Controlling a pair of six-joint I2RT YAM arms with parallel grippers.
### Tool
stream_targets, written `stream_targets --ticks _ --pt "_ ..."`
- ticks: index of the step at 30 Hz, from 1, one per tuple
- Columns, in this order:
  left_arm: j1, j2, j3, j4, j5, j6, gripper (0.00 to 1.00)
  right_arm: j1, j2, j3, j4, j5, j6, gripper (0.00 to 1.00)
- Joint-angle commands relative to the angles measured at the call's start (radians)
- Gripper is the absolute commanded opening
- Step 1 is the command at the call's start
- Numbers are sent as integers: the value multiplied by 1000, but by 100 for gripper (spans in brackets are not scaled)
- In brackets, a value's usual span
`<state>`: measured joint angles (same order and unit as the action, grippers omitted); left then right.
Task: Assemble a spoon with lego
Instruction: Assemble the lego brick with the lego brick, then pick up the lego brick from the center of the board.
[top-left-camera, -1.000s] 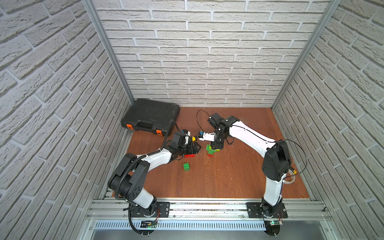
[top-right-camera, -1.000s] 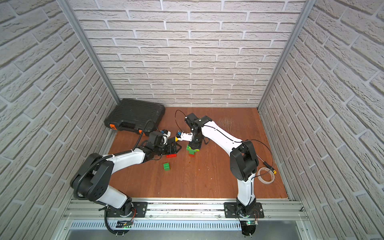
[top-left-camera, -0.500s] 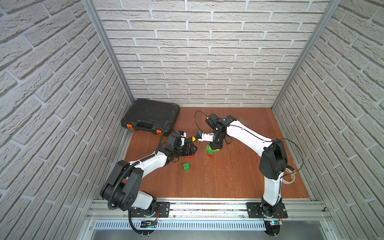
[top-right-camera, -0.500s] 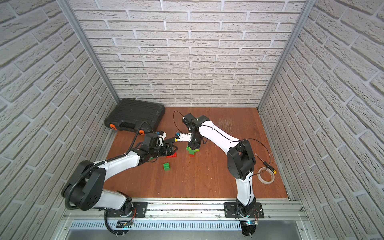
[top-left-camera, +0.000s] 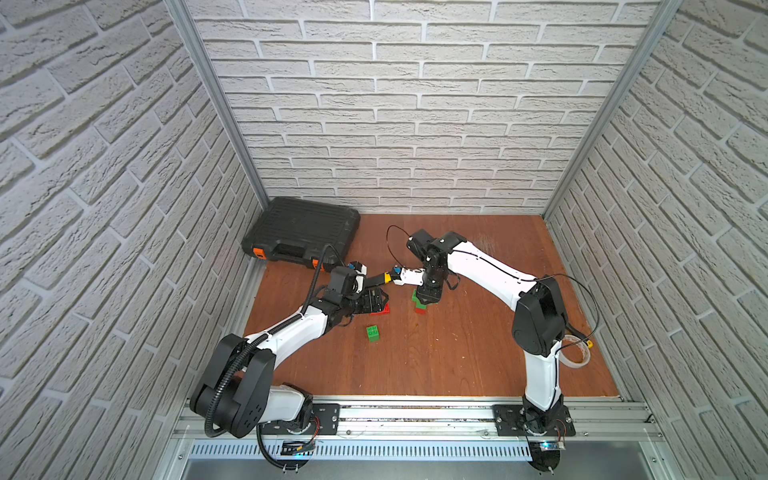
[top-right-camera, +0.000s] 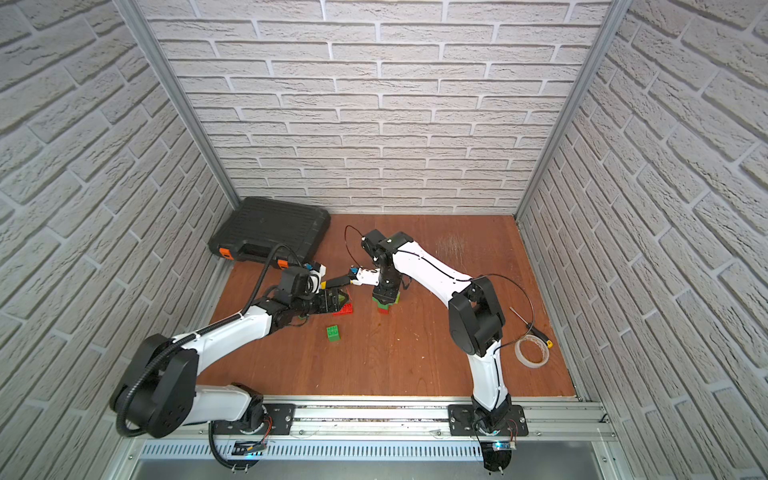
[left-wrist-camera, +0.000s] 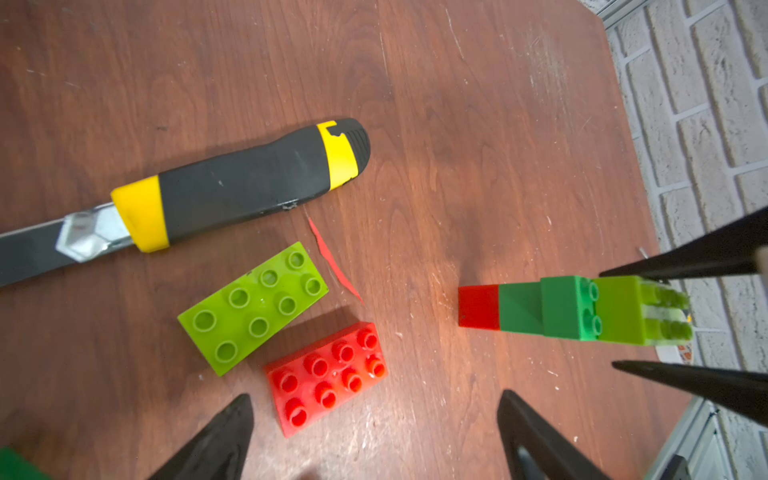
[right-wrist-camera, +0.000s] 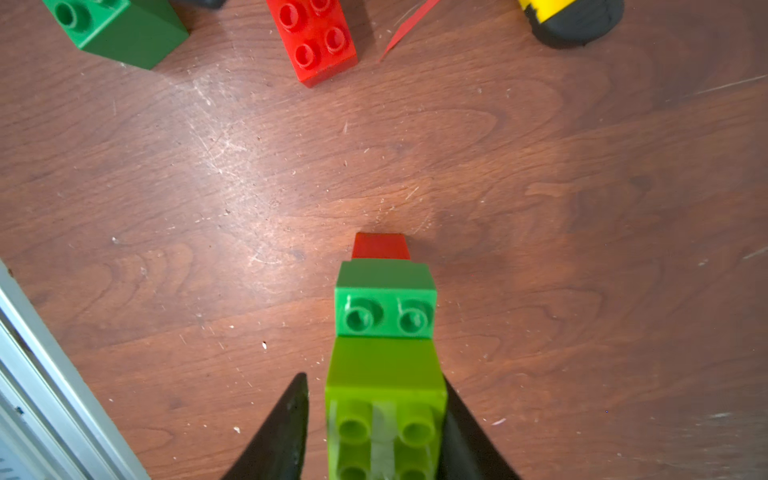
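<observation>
Right gripper loosened — lego stack: lime, green, red.

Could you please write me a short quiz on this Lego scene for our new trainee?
1. True or false: the left gripper is shut on the loose red brick.
2. Which colour is at the foot of the upright brick stack? A lime, B red, C yellow.
3. How many studs does the loose red brick show?
Key: 1 false, its jaws stand open; 2 B; 3 eight.
</observation>
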<state>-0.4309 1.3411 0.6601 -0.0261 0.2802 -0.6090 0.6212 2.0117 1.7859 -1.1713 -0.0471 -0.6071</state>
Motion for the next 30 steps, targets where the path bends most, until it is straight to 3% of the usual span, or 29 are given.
stream_targets --ticks 1,13,20,30 --pt "9 -36 4 -60 -29 40 91 8 -14 24 -20 -19 17 54" --pt "-31 -10 120 -324 -200 68 90 1 -220 -33 111 7 84 63" --pt "-122 144 232 -404 -336 -9 90 -74 -393 -165 195 16 128 68" --pt "-193 369 380 -465 -401 -94 90 -186 -534 -321 238 -9 128 69"
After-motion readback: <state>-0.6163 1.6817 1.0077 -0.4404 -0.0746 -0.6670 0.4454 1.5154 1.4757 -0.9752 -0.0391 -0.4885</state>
